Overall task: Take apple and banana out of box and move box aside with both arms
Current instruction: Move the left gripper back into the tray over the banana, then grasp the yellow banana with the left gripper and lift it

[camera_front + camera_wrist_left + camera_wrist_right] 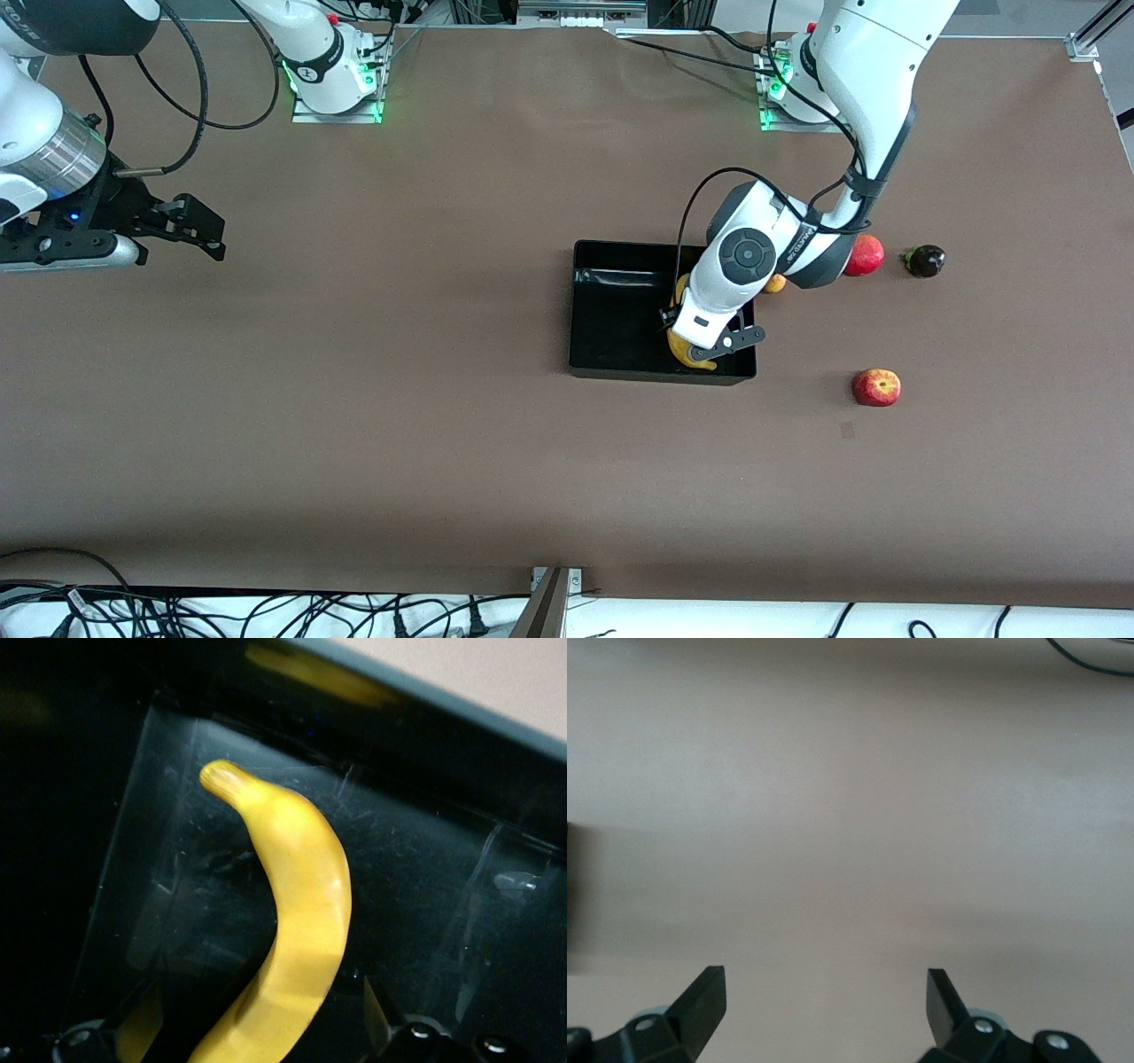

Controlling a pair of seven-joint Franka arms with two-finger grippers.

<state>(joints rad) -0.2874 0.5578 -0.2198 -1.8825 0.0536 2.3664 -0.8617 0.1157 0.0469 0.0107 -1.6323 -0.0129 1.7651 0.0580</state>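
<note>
The box (pixel 620 310), a glossy black tray, sits mid-table toward the left arm's end. A yellow banana (pixel 684 351) lies inside it along the wall at that end. My left gripper (pixel 706 347) is down in the box, open, its fingers standing either side of the banana (pixel 297 904) with gaps to it. The tray floor (pixel 425 877) shines under it. The red apple with yellow patches (pixel 876 387) rests on the table, nearer the front camera than the box. My right gripper (pixel 208 235) waits open over bare table (pixel 850 815) at the right arm's end, holding nothing.
A round red pomegranate (pixel 866 255) and a dark purple fruit (pixel 926 260) lie beside the box toward the left arm's end. An orange-yellow mango (pixel 776 283) peeks out from under the left arm. Brown table (pixel 399 399) spreads around.
</note>
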